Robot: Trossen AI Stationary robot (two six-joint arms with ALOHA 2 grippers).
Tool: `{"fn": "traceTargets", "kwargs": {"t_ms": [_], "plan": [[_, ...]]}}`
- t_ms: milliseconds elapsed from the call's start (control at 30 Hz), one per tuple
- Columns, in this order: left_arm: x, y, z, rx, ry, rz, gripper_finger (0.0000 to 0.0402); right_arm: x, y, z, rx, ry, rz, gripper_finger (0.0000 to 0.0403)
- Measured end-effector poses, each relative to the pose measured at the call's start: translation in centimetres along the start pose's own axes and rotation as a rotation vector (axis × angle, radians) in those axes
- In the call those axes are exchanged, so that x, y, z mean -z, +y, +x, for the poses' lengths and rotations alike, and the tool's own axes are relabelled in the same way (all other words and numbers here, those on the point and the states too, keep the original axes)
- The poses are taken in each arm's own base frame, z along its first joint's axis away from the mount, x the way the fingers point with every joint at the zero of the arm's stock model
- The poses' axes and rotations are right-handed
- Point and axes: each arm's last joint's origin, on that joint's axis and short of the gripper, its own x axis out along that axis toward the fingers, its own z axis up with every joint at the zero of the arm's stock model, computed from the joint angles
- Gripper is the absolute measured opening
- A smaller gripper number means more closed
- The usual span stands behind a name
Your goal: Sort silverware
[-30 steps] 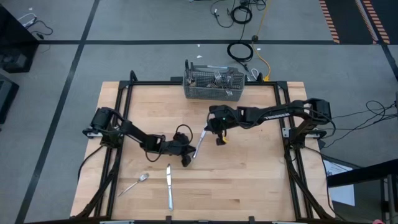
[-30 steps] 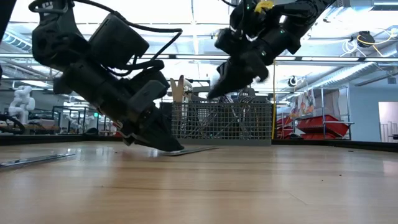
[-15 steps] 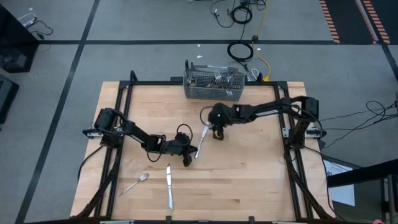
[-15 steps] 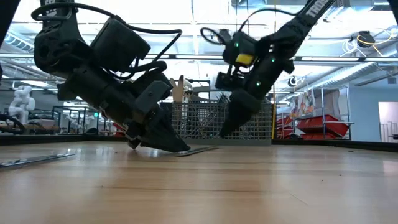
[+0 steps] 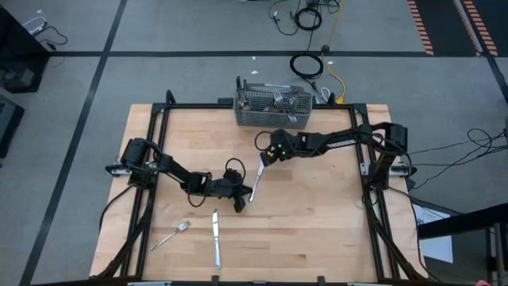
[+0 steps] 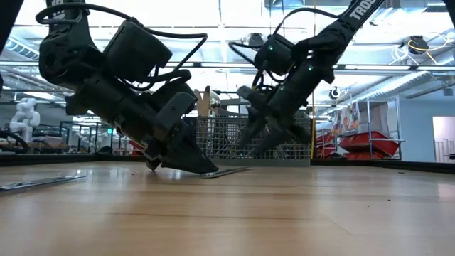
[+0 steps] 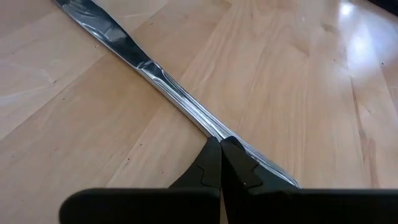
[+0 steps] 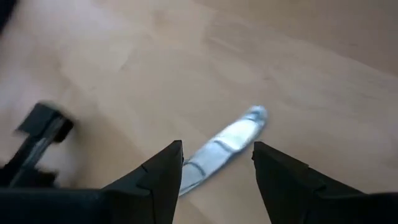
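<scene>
A table knife lies on the wooden table near its middle, blade toward the far edge. My left gripper is shut, with its tips on the knife's handle. My right gripper hovers open above the knife's blade end, one finger standing on either side of it, touching nothing. A fork and a second knife lie flat near the front left. More silverware stands in the wire-mesh basket at the far edge. My left gripper presses its shut fingertips down on the knife's handle, a little way in from the handle's free end. The fingers slant down from the table's left. The knife rests on the wood.
The basket stands behind both grippers in the low view. Black frame rails run along the table's left, right and far edges. Bare wood spreads over the table's right and near parts.
My right gripper has come down and a little toward the table's left and far edge, turned, and opened over the knife's blade end. My left gripper and the knife's handle have shifted slightly toward the table's right.
</scene>
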Motion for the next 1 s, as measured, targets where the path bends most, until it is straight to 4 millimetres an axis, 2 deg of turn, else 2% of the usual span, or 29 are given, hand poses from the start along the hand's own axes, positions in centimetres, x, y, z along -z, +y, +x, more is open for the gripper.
{"fn": "traceTargets", "kwargs": {"t_ms": [167,433,833,933,1000], "plan": [[0.0,0.0,0.0,0.000,-0.001,-0.005,0.0000,0.5,0.2,0.1,0.028,-0.018,0.100,0.0185],[-0.3,0.0,0.1,0.012,-0.025,-0.013,0.0000,2.6,0.4,1.9,0.058,0.034,0.189,0.0185],[-1.7,0.7,0.8,0.069,-0.024,0.029,0.0000,3.0,0.8,4.5,-0.083,0.039,0.335,0.0184],[-1.9,1.0,0.9,0.082,-0.019,0.042,0.0000,3.0,0.8,4.5,-0.083,0.040,0.351,0.0169],[-2.0,1.1,0.9,0.081,-0.021,0.043,0.0000,2.8,0.7,4.5,-0.080,0.038,0.347,0.0144]]}}
